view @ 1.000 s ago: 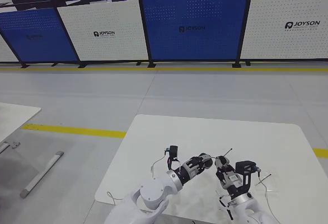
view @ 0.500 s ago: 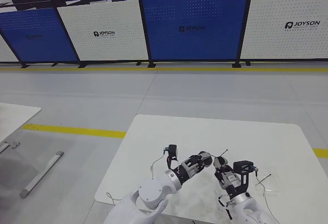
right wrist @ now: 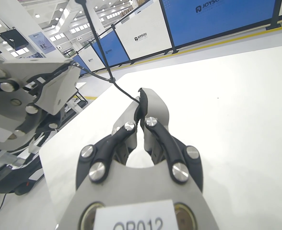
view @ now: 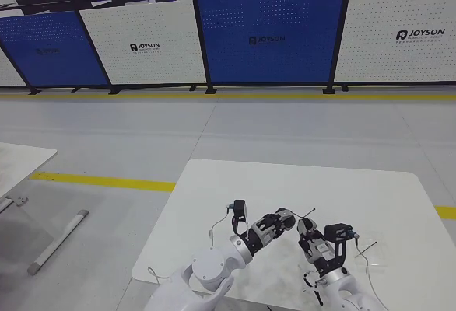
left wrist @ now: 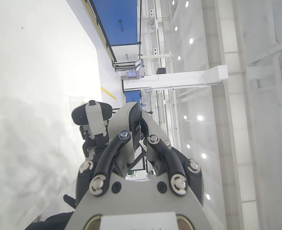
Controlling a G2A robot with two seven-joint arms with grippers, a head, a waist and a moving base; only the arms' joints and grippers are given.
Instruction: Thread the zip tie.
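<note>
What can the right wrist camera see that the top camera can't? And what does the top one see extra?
Right wrist view adds the close-up: the right gripper, jaws shut on the zip tie, a strand running to its square head, and another strand running into the left gripper.
Top view adds the white table from side to side, plus a thin black strip lying near the right arm, maybe a spare.
Both share the two grippers close together, the tie between them, the table and the blue and white panels.
</note>
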